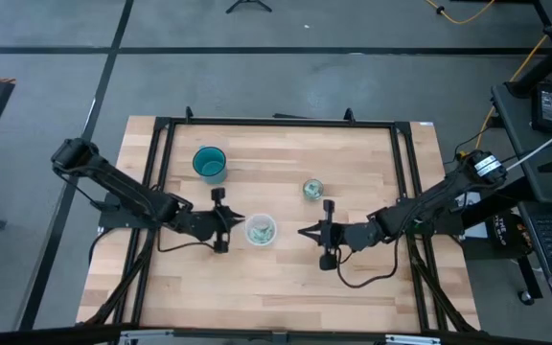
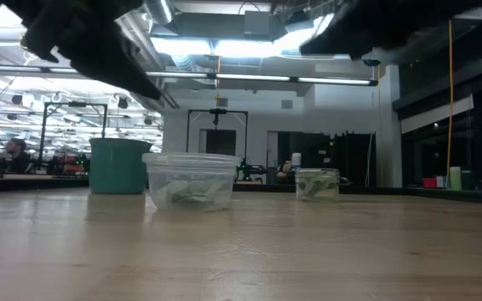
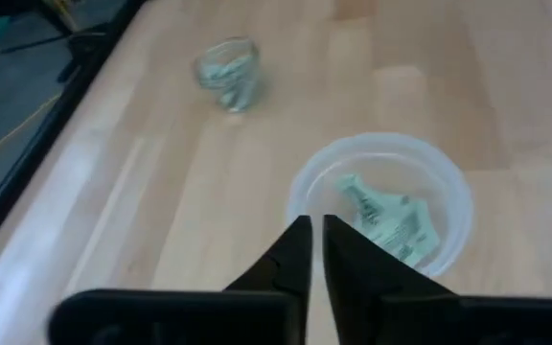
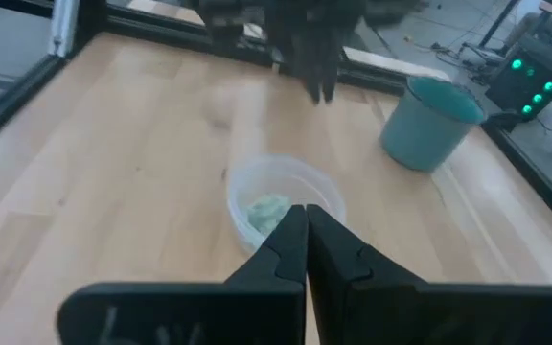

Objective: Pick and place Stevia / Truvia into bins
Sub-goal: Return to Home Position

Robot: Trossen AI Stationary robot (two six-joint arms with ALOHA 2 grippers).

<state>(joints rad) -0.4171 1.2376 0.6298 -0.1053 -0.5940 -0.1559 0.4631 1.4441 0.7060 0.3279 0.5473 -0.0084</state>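
Pale wood table from above: teal cup toward the far left, glass cup right of centre, plastic cup mid-table. Left gripper is just left of the plastic cup and right gripper is near its right side. The tips face each other across it.

Low view: teal cup, plastic cup and glass cup stand upright. Stevia packets sit low in the plastic cup, long axis roughly level. There are green ones in the glass cup too, orientation can't tell.

Left wrist view: left gripper has its fingers narrowed to a thin slit, above the plastic cup's rim. A packet lies near flat inside, long axis across the cup floor. Glass cup is farther off, w/ packets inside.

Right wrist view: right gripper has its fingers pressed together, to the right of the plastic cup. A pale green packet is in it, axis unclear. Teal cup and left gripper are beyond.
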